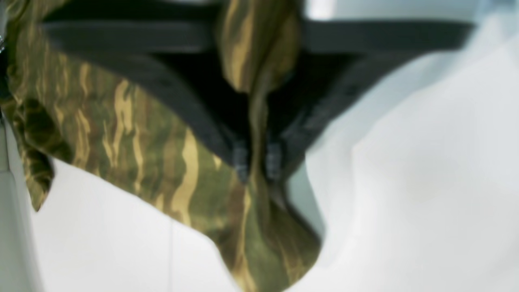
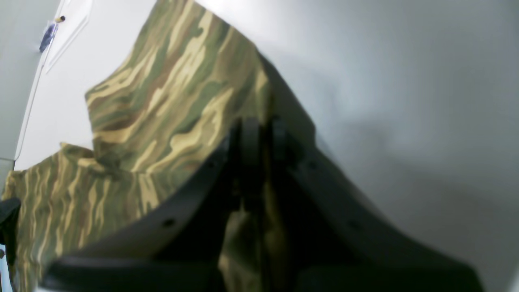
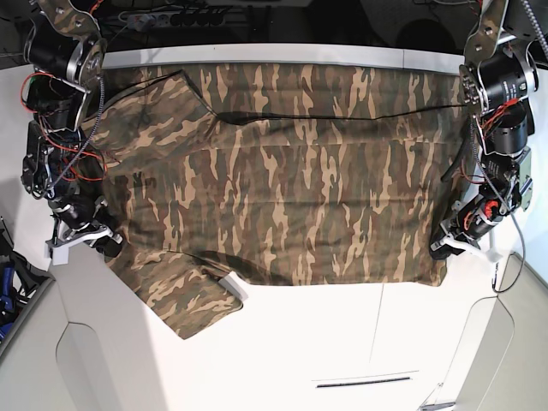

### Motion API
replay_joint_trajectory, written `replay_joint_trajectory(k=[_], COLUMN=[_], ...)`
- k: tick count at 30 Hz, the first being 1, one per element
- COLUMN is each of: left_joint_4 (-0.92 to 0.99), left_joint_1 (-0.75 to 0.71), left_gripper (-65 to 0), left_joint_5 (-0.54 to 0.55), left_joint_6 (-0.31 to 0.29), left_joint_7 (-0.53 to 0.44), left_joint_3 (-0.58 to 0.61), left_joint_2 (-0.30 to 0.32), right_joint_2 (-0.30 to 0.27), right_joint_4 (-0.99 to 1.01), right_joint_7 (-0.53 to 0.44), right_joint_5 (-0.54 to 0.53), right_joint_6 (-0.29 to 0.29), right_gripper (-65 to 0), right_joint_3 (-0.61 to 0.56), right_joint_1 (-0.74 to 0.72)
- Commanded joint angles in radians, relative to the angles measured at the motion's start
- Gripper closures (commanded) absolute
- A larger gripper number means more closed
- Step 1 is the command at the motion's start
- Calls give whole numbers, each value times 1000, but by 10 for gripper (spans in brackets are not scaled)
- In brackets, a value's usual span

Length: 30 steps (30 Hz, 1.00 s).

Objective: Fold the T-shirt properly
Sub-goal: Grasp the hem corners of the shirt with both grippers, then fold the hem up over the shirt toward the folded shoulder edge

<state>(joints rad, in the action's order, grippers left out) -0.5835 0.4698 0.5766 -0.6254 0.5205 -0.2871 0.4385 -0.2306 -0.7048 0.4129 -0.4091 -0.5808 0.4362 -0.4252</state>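
T-shirt lies spread flat on the tabletop. Left end effector and right end effector each pinch its near-edge corners, probably so the edge lifts evenly.

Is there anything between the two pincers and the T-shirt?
Nothing visible. The left pincer and the right pincer are each shut directly on the T-shirt, at its near edge.

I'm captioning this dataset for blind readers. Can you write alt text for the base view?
A camouflage T-shirt lies spread across a white table, seen from above. The right gripper at the picture's left edge and the left gripper at its right edge are each shut on the shirt's near edge. One sleeve points toward the viewer.
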Motion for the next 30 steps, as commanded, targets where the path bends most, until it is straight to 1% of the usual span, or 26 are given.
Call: replay_joint_trajectory(k=[1, 4, 8, 11, 15, 19, 23, 26, 30], left_joint_4=[-20, -57, -127, -176, -227, -283, -368, -443, -564], left_joint_1=[15, 15, 15, 14, -2, -54, -140, -211, -317], left_gripper=[0, 0, 0, 0, 0, 0, 0, 0, 0], left_joint_5=[-11, 8, 105, 177, 282, 384, 447, 490, 539], left_joint_6=[-5, -73, -73, -73, -73, -73, -73, -73, -73], left_joint_7=[14, 56, 164, 278, 433, 530, 556, 563, 609], left_joint_3=[1, 1, 1, 1, 1, 1, 1, 1, 1], left_joint_2=[25, 42, 64, 77, 98, 137, 183, 212, 232], right_joint_2=[-14, -22, -24, -24, -25, -41, -85, -117, -143], right_joint_4=[-11, -17, -94, -169, -284, -418, -541, -608, -676], right_joint_7=[14, 65, 198, 315, 397, 438, 450, 452, 454], right_joint_5=[8, -14, -104, -169, -238, -306, -361, -378, -388], right_joint_6=[-3, -3, -4, -4, -11, -11, -11, -10, -10], right_gripper=[0, 0, 0, 0, 0, 0, 0, 0, 0], right_joint_3=[-1, -1, -1, -1, -1, 0, 0, 2, 13], right_joint_1=[-24, -39, -42, -39, 2, 86, 188, 253, 330])
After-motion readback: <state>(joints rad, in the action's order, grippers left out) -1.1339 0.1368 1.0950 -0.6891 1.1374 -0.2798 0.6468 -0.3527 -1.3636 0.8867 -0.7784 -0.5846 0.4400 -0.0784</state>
